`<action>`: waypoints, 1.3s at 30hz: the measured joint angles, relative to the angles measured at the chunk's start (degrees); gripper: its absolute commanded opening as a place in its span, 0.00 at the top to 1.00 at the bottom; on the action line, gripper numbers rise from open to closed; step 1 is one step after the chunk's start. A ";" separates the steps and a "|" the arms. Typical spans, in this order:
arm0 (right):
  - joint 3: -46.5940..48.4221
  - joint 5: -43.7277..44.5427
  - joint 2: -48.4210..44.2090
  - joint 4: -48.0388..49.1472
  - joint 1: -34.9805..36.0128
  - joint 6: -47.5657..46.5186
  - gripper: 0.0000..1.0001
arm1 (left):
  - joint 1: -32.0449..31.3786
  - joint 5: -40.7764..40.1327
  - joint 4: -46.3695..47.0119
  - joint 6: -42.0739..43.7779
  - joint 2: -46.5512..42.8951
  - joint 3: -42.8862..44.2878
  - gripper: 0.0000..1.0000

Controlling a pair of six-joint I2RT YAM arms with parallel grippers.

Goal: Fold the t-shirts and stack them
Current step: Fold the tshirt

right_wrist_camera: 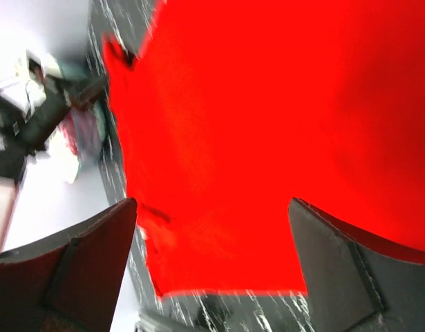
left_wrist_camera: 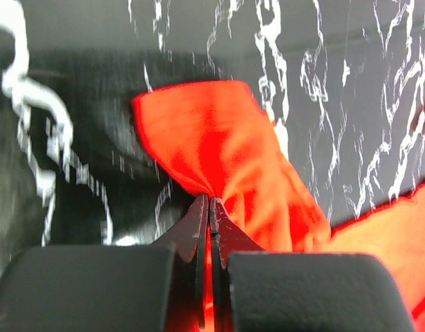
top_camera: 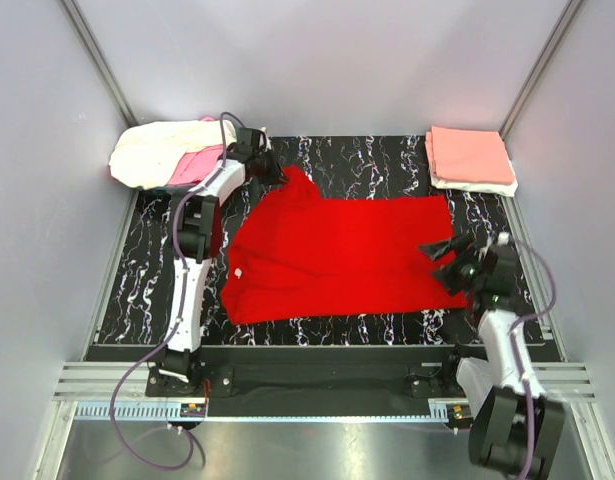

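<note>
While the black marbled table (top_camera: 147,270) fills the floor of the cell, the red t-shirt (top_camera: 337,255) sprawls flat across its middle, and that's our big item. Its near-right corner is lost under the right arm. Far left corner now: a loose heap, a cream-white shirt (top_camera: 152,150) over a pink one (top_camera: 195,165), the pink mostly buried and partly blocked by the left arm. Far right corner: a neat folded stack, salmon-pink shirt (top_camera: 470,153) on top, only the edge of a white shirt (top_camera: 477,186) peeking out beneath.

The left gripper (left_wrist_camera: 209,204) is pinched tight on a bunched red flap at the shirt's far-left end, fingers together with cloth between them. The right gripper (right_wrist_camera: 211,202) hangs over the shirt's right edge, fingers spread wide. They don't touch the cloth; the wrist view is blurred.
</note>
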 measured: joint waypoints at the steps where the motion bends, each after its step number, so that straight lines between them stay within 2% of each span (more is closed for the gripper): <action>1: 4.13 1.73 2.78 -1.42 0.00 -0.90 0.04 | -0.02 -0.02 -0.61 0.09 -1.64 -1.57 1.00; 5: 26.88 8.63 20.11 -8.22 0.00 -5.46 0.08 | -0.02 -0.48 -1.64 1.09 -9.14 -7.10 1.00; 9: 53.33 15.02 43.82 -18.12 0.00 -11.58 0.10 | -0.04 -1.03 -1.36 2.21 -17.81 -13.35 1.00; 11: 64.13 18.56 54.07 -22.84 0.00 -14.19 0.15 | -0.04 -1.36 -0.96 2.78 -22.58 -17.49 1.00; 14: 73.31 22.21 63.93 -28.46 0.00 -16.48 0.23 | -0.09 -1.53 -0.20 3.30 -27.74 -22.51 1.00; 17: 77.94 24.35 70.03 -32.98 0.00 -17.77 0.31 | -0.11 -1.49 0.09 3.89 -30.05 -25.77 1.00; 22: 84.21 26.60 76.08 -37.11 0.00 -19.32 0.32 | -0.20 -1.49 -0.39 4.83 -30.49 -28.92 1.00; 39: 90.60 27.39 86.05 -35.60 5.11 -21.14 0.40 | -0.37 -1.22 0.42 4.94 -31.50 -31.30 1.00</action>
